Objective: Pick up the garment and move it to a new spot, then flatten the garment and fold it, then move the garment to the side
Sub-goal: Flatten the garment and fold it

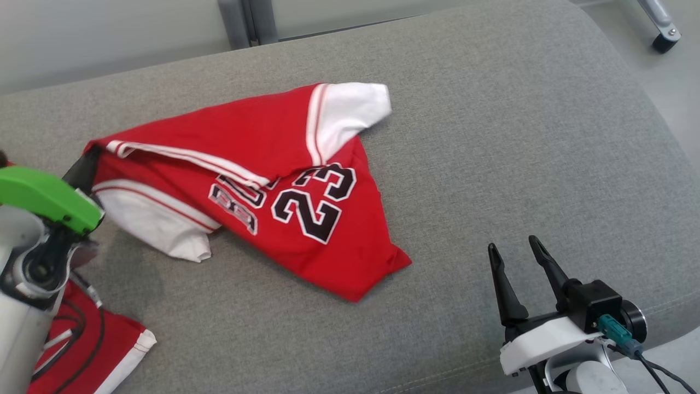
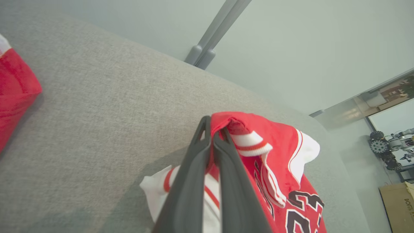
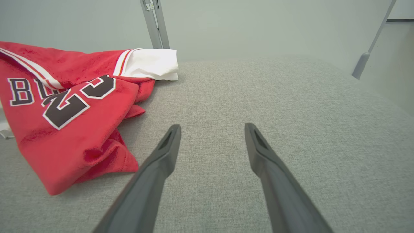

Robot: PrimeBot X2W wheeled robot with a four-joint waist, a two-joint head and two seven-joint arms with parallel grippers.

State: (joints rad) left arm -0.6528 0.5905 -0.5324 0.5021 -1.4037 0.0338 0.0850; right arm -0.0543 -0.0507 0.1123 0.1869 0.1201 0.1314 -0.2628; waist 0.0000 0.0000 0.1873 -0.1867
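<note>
Jersey (image 1: 306, 219) toward left edge of cushion (image 1: 492, 137), soft and limp (will sag, likely); left gripper (image 2: 213, 127) clamped on its plain red cloth, good hold point; right gripper (image 1: 514, 246) spread wide, empty, by front edge

Grey upholstered surface (image 1: 492, 137) set against a pale wall (image 1: 109, 33), evenly lit.
A grey metal post (image 1: 246, 22) stands behind the far edge; a black caster (image 1: 665, 42) rests on the light floor (image 1: 675, 98).
</note>
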